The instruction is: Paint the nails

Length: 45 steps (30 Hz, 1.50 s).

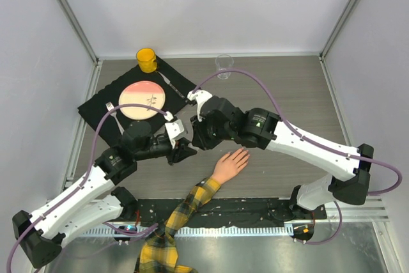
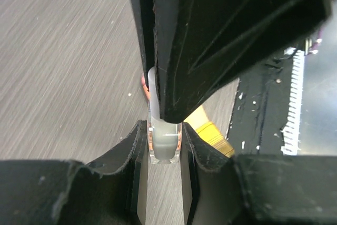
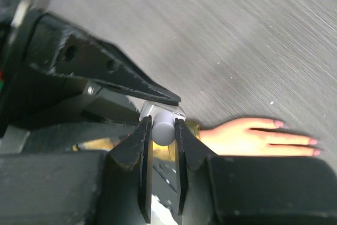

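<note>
Left gripper [image 2: 163, 130] grips the bottle [image 2: 165, 148], right gripper [image 3: 162, 125] its cap [image 3: 163, 131]; mannequin hand [image 1: 230, 164] lies with nails [image 3: 314, 142] pointing diagonally away-right.

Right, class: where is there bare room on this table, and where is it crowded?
Bare wood: the far right corner, between the clear glass and the right arm; also between the mannequin hand and that arm's base. Crowded: the centre, where both arms meet, and the black mat with its plate at back left.

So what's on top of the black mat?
On the black mat sit a pink-and-cream plate and, at its far corner, a yellow cup. The left arm covers the mat's near edge, so anything there is hidden.
</note>
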### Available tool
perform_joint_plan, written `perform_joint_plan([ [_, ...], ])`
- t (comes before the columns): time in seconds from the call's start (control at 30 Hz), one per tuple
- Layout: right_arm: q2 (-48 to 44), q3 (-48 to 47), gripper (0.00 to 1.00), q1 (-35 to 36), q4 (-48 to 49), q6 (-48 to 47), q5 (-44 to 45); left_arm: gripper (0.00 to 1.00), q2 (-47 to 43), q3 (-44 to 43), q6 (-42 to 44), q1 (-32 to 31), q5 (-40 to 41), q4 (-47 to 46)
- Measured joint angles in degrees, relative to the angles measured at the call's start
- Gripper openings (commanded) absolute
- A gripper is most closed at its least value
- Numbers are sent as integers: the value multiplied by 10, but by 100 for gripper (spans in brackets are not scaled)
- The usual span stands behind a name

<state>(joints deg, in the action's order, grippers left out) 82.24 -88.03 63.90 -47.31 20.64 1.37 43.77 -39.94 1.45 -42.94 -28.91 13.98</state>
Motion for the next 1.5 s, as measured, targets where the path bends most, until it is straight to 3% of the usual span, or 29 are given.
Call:
perform_joint_plan([
  [0.2,0,23,4,22,36,97,103,0,-8,18,-5,0,51,-25],
  [0.57,3,-12,58,29,20,108,139,0,-9,15,-8,2,53,-81],
  [0.7,-1,-24,69,28,-2,96,152,0,-10,9,-7,2,47,-84],
  [0.9,-62,-28,73,29,-45,55,133,0,-7,-4,-5,1,22,-86],
  [1.03,-154,-3,71,23,-41,-15,69,0,10,-23,-26,1,-20,-87],
  [1.1,-198,23,63,7,-14,-50,7,0,18,-32,-50,1,-43,-94],
  [1.2,-226,49,61,-51,28,-89,-131,0,21,-37,-113,1,-78,-133],
  [1.37,-206,59,60,-145,108,-117,-307,0,20,-37,-234,1,-125,-240],
  [1.5,-175,82,54,-164,161,-120,-399,0,19,-37,-299,1,-146,-299],
])
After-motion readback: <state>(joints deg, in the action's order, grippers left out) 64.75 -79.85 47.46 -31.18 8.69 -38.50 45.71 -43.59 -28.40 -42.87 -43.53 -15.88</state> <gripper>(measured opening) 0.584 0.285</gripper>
